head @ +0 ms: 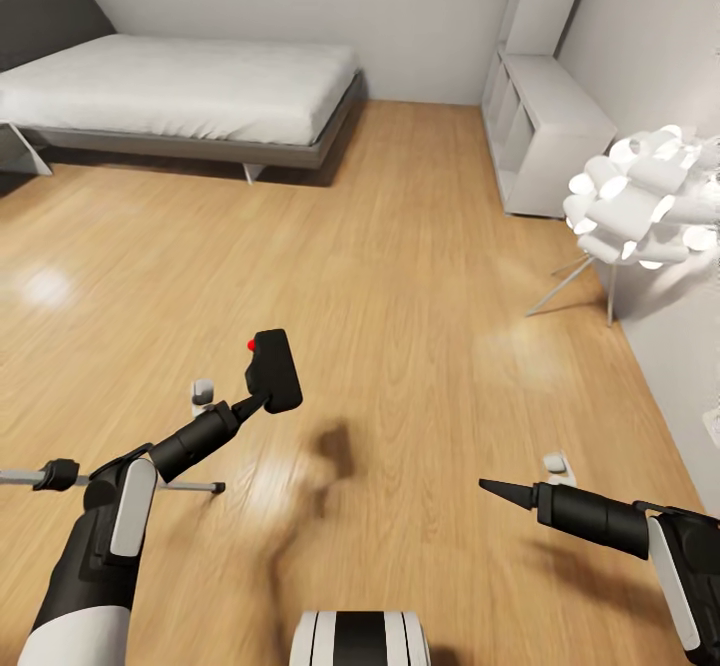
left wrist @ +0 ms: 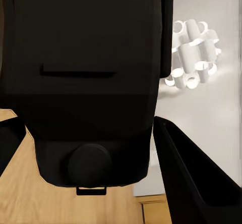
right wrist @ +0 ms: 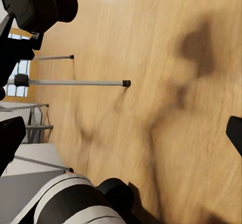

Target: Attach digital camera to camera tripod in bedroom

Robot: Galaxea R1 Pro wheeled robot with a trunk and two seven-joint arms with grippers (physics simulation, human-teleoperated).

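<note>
Left gripper (head: 262,401) is clamping the digital camera (head: 274,370) and holding it above the bedroom's wood floor (head: 400,276). Camera tripod legs (head: 190,486) are showing low at the robot's left, just beside that arm, so pickup looks done; mounting is pending. Right gripper (head: 495,487) is hanging empty, jaw state unclear.

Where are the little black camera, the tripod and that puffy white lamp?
digital camera (head: 275,370), head view, middle of its black body.
camera tripod (head: 190,486), head view, silver leg lying low by the floor.
white lamp (head: 640,201), head view, its petalled shade.
</note>
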